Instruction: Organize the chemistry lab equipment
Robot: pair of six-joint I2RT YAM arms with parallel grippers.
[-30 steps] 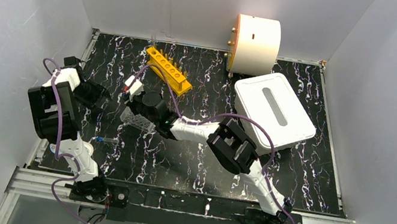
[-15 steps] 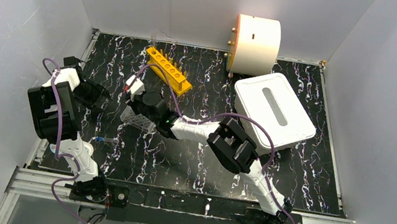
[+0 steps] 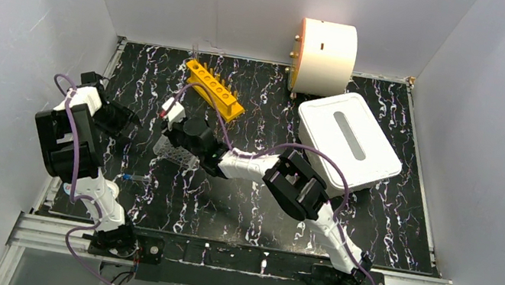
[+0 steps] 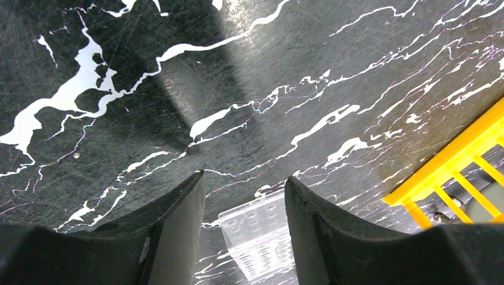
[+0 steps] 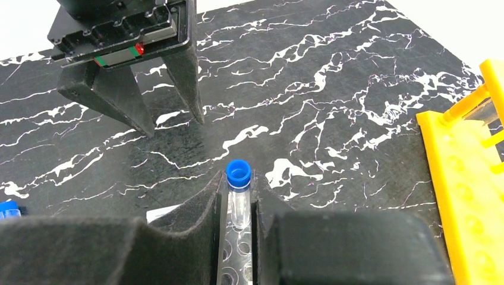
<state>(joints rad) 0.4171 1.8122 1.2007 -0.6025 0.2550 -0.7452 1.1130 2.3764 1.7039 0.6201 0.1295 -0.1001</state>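
- Nearest you, a spare vial (image 3: 135, 179) lies flat on the desk (image 3: 238, 210), which is black with white marble veins. Its long axis runs roughly left-right, blue cap toward your left arm's side.
- Next up, the clear well plate (image 3: 176, 153) sits flat, right below your right gripper (image 5: 239, 193).
- Right jaws are clenched on a blue-capped vial (image 5: 239, 208). Its long axis runs upright across the fingers, cap up above them.
- Your left gripper (image 4: 243, 196) hangs near it over the desk, jaws released.
- Farther back, the orange tube rack (image 3: 215, 90) lies diagonally. Then come the white tub (image 3: 348, 145) and the cream drum (image 3: 326, 46).
- Plain pale grey walls (image 3: 257, 4) box in three sides.
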